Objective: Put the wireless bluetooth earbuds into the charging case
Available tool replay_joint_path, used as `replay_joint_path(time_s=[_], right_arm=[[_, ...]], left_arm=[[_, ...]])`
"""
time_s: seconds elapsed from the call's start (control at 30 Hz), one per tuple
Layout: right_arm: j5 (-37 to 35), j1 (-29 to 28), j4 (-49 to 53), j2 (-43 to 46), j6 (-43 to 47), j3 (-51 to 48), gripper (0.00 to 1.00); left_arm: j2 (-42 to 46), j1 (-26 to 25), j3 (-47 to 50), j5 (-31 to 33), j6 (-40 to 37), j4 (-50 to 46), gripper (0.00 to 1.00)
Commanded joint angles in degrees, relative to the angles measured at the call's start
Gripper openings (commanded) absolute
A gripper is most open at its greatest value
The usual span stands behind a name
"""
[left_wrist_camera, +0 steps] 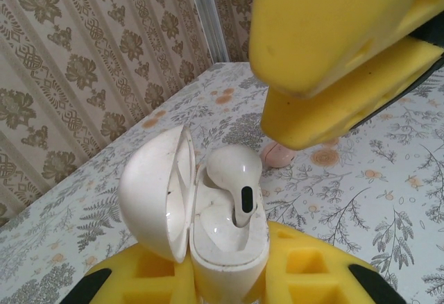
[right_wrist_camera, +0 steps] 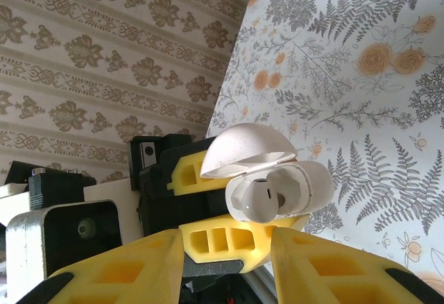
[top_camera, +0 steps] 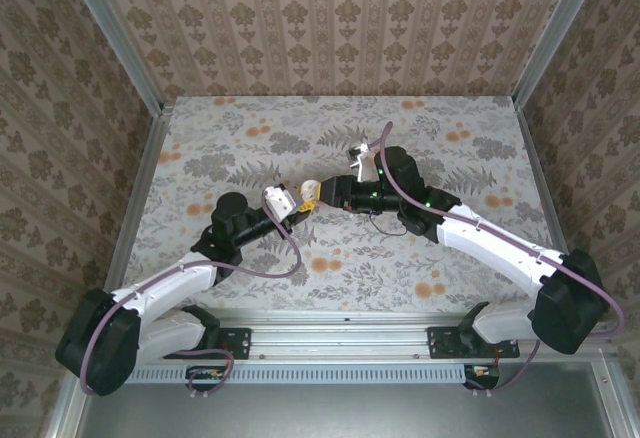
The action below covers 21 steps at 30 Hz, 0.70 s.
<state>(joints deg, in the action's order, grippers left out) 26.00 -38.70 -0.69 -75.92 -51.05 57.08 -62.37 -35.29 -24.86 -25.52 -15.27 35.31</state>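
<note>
**Q:** How will the charging case (left_wrist_camera: 225, 248) handle?

**A:** It looks light, hard and glossy, so likely slippery. The open lid (left_wrist_camera: 156, 193) is probably the weak part, so grip the lower shell. Your left gripper (left_wrist_camera: 229, 286) is clenched on that shell, above the middle of the worktop (top_camera: 470, 258).

**Q:** And the earbud (left_wrist_camera: 232, 169)?

**A:** Tiny and smooth, it stands part-seated in the case. Your right gripper (right_wrist_camera: 227, 248) has its jaws parted and empty, just short of the earbud.

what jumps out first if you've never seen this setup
An open charging case, lid swung back, is clamped in the left gripper over the floral table, one earbud sticking up out of its well. The right gripper hovers close in front of it, yellow fingers open and empty.
</note>
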Motion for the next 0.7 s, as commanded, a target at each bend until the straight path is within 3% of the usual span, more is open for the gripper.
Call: replay_joint_path(time_s=[0.0, 0.67], right_arm=[[1.05, -0.41, -1.09, -0.31, -0.63, 1.19, 0.39], [1.07, -0.59, -2.34, -0.95, -0.63, 1.54, 0.35]], left_arm=[[0.32, -0.57, -2.12, 0.13, -0.39, 0.02, 0.05], [0.57, -1.36, -2.39, 0.34, -0.46, -0.22, 0.05]])
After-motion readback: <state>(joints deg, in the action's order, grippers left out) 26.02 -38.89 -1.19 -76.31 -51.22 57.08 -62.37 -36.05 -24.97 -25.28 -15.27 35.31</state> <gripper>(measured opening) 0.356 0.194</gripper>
